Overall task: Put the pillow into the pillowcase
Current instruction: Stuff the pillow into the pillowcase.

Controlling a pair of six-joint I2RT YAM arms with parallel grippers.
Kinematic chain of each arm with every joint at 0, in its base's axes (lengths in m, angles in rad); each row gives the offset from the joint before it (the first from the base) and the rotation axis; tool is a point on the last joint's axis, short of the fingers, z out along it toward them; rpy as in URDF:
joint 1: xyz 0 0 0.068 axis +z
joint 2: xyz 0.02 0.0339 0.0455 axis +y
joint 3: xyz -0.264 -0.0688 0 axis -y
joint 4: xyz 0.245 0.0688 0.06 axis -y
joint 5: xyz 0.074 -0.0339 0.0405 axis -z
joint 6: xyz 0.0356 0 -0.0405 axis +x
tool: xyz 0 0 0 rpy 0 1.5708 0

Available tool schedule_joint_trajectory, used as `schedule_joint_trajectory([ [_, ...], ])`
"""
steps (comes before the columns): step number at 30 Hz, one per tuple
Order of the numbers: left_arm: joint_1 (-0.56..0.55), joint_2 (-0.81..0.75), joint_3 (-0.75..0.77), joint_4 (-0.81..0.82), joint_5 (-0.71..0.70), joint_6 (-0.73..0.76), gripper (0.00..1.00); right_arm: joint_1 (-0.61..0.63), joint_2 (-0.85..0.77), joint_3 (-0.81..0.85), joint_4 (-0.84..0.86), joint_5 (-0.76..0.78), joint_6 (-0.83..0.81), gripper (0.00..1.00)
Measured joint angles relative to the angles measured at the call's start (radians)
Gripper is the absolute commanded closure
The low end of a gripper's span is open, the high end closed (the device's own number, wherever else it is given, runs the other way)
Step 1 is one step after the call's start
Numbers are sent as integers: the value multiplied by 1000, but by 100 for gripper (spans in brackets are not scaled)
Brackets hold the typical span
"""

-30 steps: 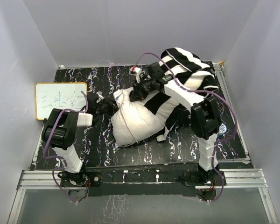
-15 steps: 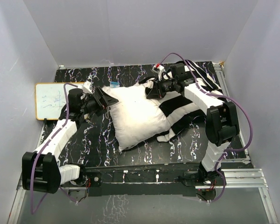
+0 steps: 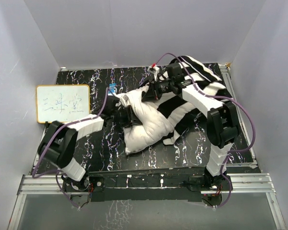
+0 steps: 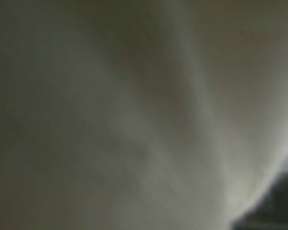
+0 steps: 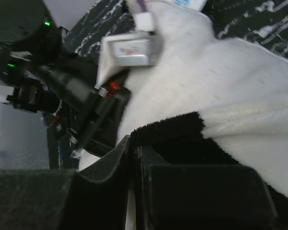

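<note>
The plain white pillow (image 3: 146,125) lies bunched in the middle of the table. The striped pillowcase (image 3: 201,88) is draped over its far right part. My right gripper (image 3: 146,94) is shut on a black edge of the pillowcase (image 5: 182,139), its tips (image 5: 133,142) just above the pillow (image 5: 192,76). My left gripper (image 3: 127,115) is pressed into the pillow's left side. White fabric of the pillow (image 4: 134,115) fills the left wrist view and hides the fingers, so their state does not show.
A small whiteboard (image 3: 62,103) lies at the table's left edge, and a small blue item (image 3: 112,88) sits behind the pillow. White walls close in the black marbled table (image 3: 96,76) on three sides. A metal rail (image 3: 144,184) runs along the near edge.
The left arm has swung in from the left and pushed into the pillow, which is now bunched narrower. The right gripper has barely moved the pillowcase edge.
</note>
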Motion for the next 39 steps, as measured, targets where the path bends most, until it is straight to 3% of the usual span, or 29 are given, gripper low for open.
schedule_joint_trajectory([
  [2,12,76,35,109,21,-37,100,35,22,50,35,-18,67,92],
  [6,54,116,23,435,62,-139,100,65,40,92,229,-58,296,92],
  [10,91,77,7,646,61,-150,100,63,39,66,605,-103,632,92],
  [13,100,60,-26,902,81,-217,100,62,40,37,880,-114,882,92],
  [16,94,42,-57,1111,120,-298,100,62,37,45,994,-128,995,92],
  [20,73,-106,-58,1145,148,-251,100,62,35,81,921,-149,961,92],
  [26,63,-343,-143,1058,80,-23,100,128,13,97,706,-149,806,92],
  [29,61,-349,-216,1043,37,43,100,180,16,95,539,-137,701,92],
  [33,50,-304,-278,1015,11,141,100,140,16,90,364,-77,517,92],
  [39,49,-142,-338,813,-9,249,100,99,49,98,72,44,159,90],
])
